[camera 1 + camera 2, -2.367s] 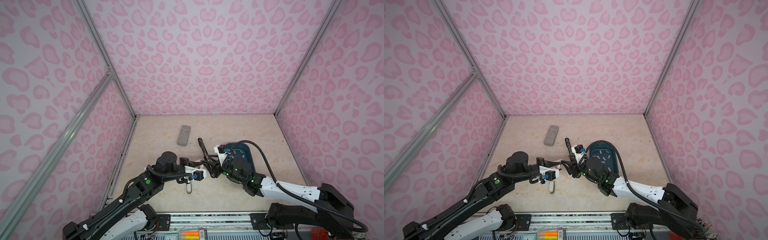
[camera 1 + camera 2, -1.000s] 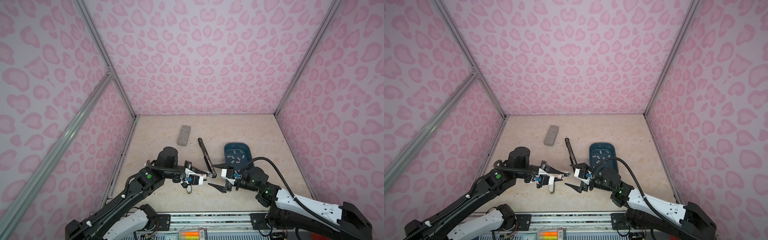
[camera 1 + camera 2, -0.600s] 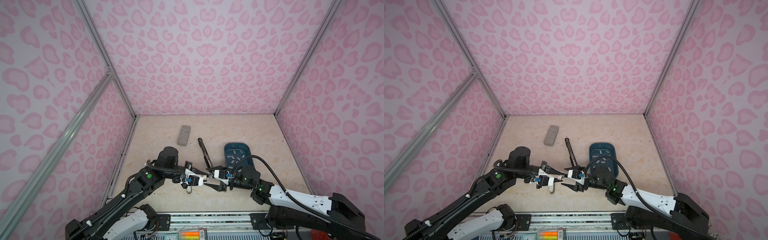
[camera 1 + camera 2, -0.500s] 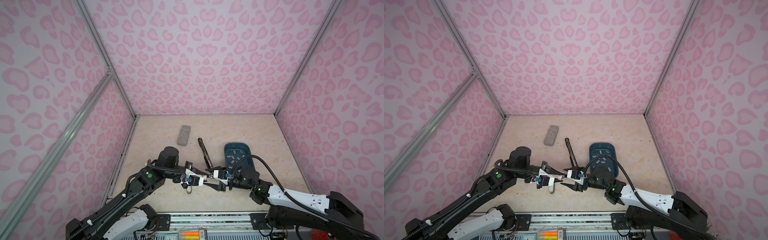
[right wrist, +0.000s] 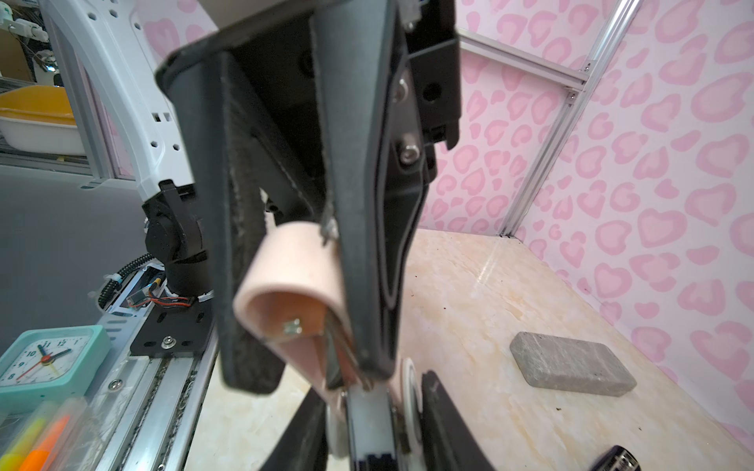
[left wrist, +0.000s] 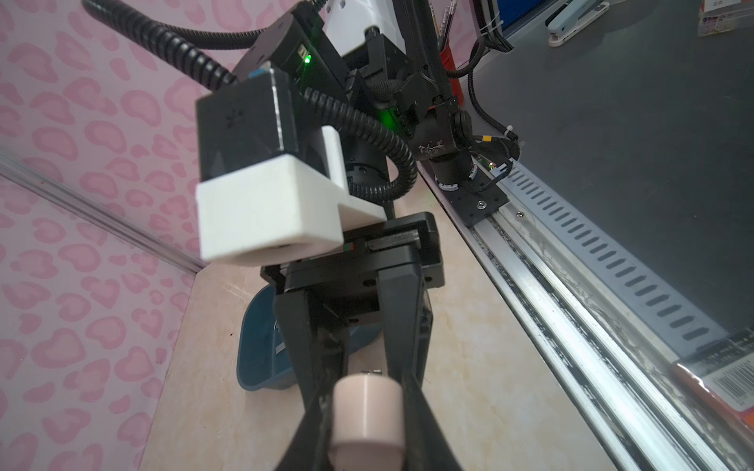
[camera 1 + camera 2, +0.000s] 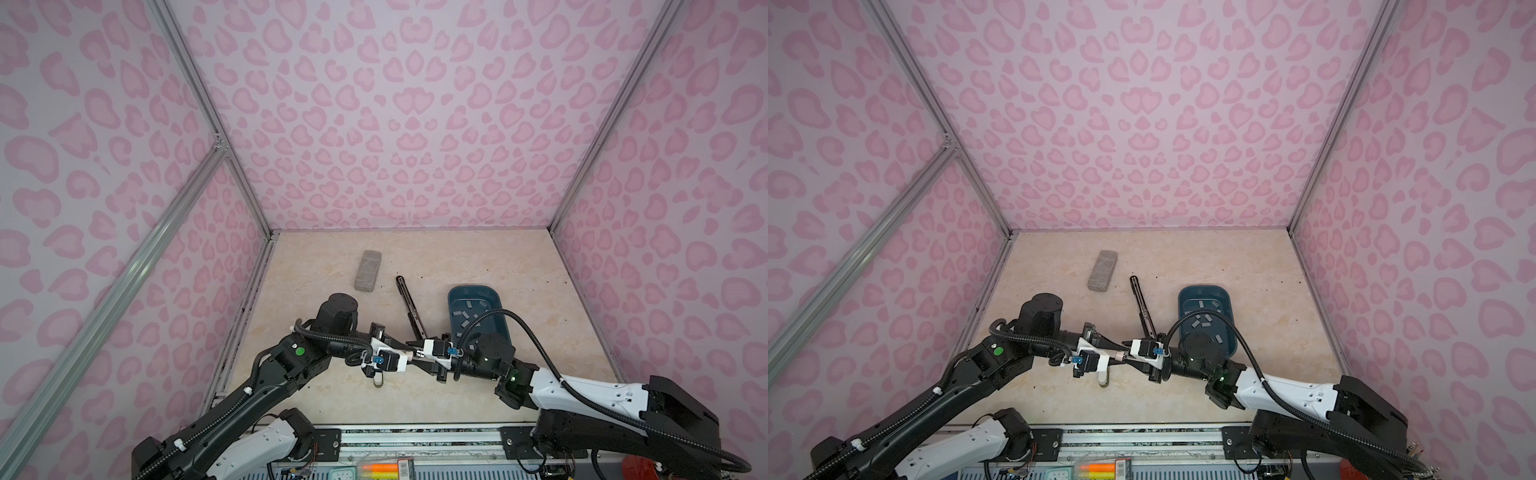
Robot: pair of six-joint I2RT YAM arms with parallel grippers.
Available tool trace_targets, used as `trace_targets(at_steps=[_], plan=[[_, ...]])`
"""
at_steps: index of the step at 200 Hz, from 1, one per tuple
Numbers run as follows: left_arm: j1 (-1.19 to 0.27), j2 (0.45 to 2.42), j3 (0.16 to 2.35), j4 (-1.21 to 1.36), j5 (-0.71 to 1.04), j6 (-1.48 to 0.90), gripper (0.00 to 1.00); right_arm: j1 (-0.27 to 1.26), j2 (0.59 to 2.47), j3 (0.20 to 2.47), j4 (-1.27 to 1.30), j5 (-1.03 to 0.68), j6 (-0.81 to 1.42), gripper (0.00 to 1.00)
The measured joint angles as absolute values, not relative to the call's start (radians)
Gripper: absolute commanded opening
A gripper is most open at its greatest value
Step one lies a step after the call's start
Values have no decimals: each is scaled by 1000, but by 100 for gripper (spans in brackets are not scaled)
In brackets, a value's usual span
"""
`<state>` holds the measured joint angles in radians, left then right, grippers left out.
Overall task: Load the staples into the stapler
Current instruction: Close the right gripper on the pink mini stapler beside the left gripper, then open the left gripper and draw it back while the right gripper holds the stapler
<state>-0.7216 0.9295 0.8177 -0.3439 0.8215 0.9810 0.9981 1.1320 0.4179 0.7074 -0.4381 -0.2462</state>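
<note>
Nearest me an aluminium rail (image 7: 415,434) runs along the front edge. Beyond it lies the beige marbled table (image 7: 519,266), boxed in by pale walls (image 7: 395,124) printed with pink heart-blots and framed by metal struts (image 7: 204,95).

Low over the near part of the table my grippers meet tip to tip. My left gripper (image 6: 367,401) is clamped on the pink stapler. My right gripper (image 5: 373,401) stands narrow around its whitish end, but I cannot tell whether those fingers press it.

Just past my right gripper sits a dark teal tray (image 7: 1204,289) holding the staples (image 7: 1201,304). Left of the tray a black tool lies flat on the table, and farther back lies a grey block (image 7: 366,270), apart from both.

Only the right wrist view shows the stapler's hollow orange inside with a metal rivet and, outside the rail, a teal clock (image 5: 45,359). Only the top views show a pale thing lying on the table below my left gripper.

The staples are small, flat, light-grey strips, strewn at all angles on the tray floor. The black tool is thin and long, its near end by my right gripper.
</note>
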Motion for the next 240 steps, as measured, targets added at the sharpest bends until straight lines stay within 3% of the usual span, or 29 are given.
trace_targets(at_steps=[9,22,40,63,107,184,240], plan=[[-721,929,818,-346,822,976,8,1000,1133,418,708,-433,-248,28],[-721,929,818,-346,819,967,22,1001,1133,418,708,-428,-254,26],[-721,926,819,-341,810,949,23,1002,1131,418,709,-420,-255,22],[-720,892,789,-266,772,901,40,1003,1119,418,711,-402,-243,21],[-719,807,725,-108,646,813,60,1001,1091,418,705,-287,-201,18],[-705,750,673,75,310,712,63,987,1030,408,659,-151,-163,11],[-669,740,645,211,-16,672,62,984,1040,511,555,-30,-18,4]])
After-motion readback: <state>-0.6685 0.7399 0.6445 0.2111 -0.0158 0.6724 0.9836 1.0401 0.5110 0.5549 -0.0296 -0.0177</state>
